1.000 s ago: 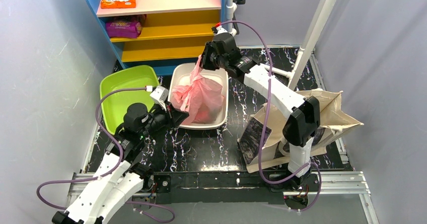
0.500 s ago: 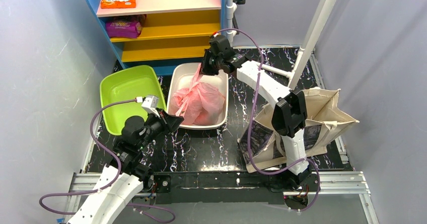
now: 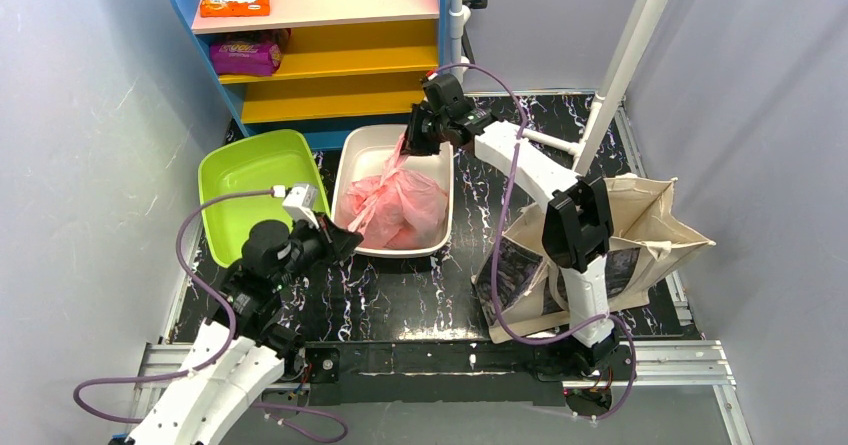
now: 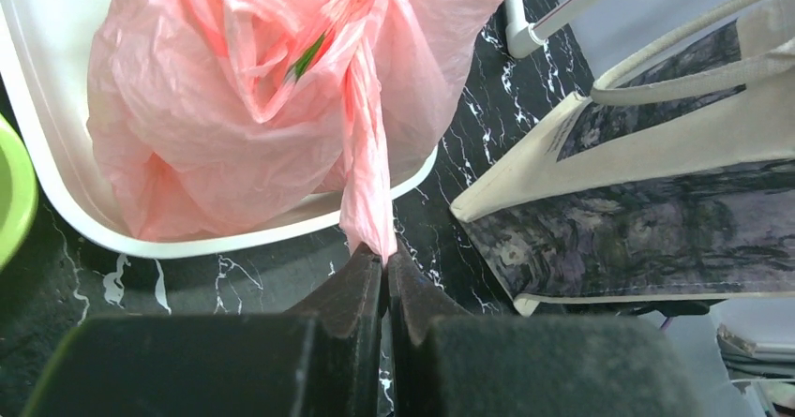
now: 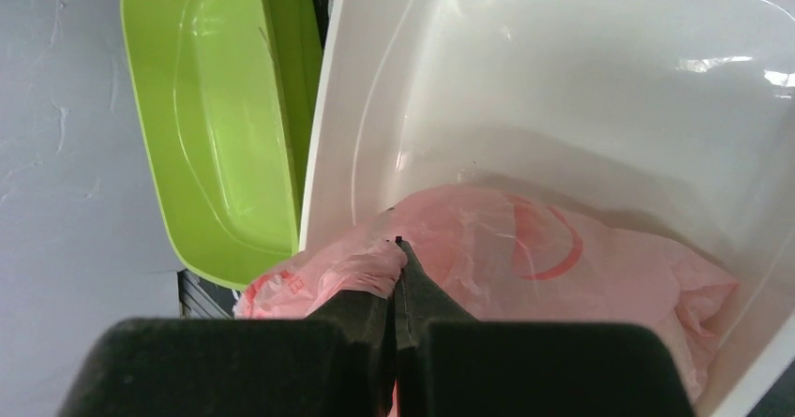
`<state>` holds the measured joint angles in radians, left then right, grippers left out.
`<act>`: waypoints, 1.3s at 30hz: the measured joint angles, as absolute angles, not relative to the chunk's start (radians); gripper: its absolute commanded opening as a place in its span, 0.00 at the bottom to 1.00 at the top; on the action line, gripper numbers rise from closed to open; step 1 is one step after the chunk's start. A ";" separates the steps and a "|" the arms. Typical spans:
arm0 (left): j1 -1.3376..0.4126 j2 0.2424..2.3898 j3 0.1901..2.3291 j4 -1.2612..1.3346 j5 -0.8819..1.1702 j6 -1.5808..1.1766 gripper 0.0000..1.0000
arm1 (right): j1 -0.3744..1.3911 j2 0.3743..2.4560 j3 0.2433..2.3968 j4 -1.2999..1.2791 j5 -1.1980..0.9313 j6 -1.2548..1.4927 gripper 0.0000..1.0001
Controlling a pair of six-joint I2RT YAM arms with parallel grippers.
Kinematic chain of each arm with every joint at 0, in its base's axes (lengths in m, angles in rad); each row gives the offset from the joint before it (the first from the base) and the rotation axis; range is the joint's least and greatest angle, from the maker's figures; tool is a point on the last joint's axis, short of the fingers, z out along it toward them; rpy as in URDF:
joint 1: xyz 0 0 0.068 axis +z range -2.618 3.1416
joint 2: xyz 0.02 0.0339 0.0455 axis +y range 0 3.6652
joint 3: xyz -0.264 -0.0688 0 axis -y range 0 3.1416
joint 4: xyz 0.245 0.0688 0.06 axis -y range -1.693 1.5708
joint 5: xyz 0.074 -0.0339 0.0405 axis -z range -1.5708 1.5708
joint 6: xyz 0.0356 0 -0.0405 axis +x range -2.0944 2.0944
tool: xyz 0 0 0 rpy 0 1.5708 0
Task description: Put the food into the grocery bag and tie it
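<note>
The pink grocery bag lies bulging in the white tray; it also shows in the left wrist view and the right wrist view. My left gripper is shut on one twisted handle at the tray's near left edge, its jaws pinching the handle's end. My right gripper is shut on the other handle over the tray's far edge. A sliver of green shows inside the bag; the rest of the food is hidden.
A lime green tray sits left of the white tray. A beige canvas tote stands at the right by the right arm. A blue and yellow shelf with snack packets stands behind. A white pole rises at the back right.
My right gripper has dropped lower over the tray's far edge with its handle. My left gripper has pulled back toward the near left. The bag has sagged lower in the tray.
</note>
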<state>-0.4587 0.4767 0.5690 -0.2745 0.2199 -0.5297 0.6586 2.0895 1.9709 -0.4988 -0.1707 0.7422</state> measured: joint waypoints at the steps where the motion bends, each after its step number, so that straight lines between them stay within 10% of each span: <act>1: -0.460 0.501 0.608 -0.305 0.222 -0.515 0.12 | 0.659 2.080 1.953 -0.490 -0.172 0.733 0.01; 8: -0.474 0.699 0.924 -0.579 0.273 -0.353 0.71 | 0.641 1.969 1.831 -0.385 -0.108 0.682 0.01; 12: -0.474 0.781 1.019 -0.677 0.274 -0.298 0.75 | 0.640 1.923 1.801 -0.347 -0.096 0.676 0.01; 39: -0.474 1.025 1.091 -0.554 0.199 -0.278 0.06 | 0.681 1.906 1.769 -0.312 -0.116 0.672 0.01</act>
